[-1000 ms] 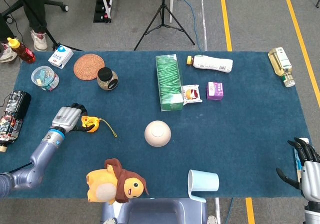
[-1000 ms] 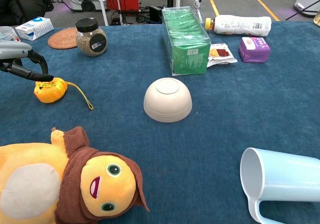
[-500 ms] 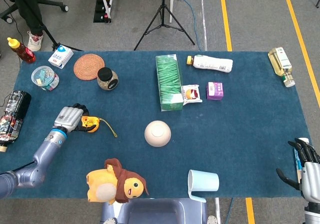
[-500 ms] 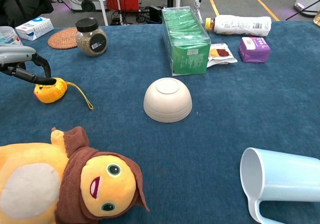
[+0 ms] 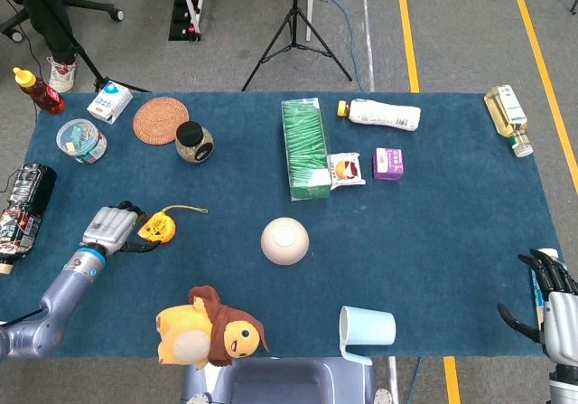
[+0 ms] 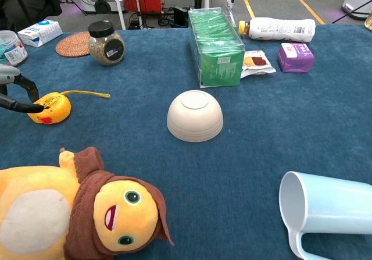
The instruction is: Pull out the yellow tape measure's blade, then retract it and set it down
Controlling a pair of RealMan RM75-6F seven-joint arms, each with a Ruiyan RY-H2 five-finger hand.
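Note:
The yellow tape measure [image 5: 161, 226] lies on the blue tablecloth [image 5: 433, 232] near the left side, also seen in the chest view as the tape measure [image 6: 51, 107]. Its thin yellow strap [image 6: 87, 93] trails off to the right. My left hand [image 5: 110, 228] is just left of it, and its fingertips [image 6: 30, 105] pinch the case's left edge. No blade shows outside the case. My right hand [image 5: 553, 306] hangs past the table's right front corner, fingers spread and holding nothing.
A plush toy [image 5: 209, 328] lies in front of the tape measure, with an upturned cream bowl [image 5: 284, 240] to its right. A glass jar [image 5: 193, 142], woven coaster [image 5: 161, 120] and plastic tub [image 5: 80, 140] stand behind. A green box [image 5: 304, 147] and tipped blue mug [image 5: 368, 327] sit further right.
My left hand has drawn back to the left, and the tape measure slid and turned with it. The strap swung from pointing toward the front to lying toward the right.

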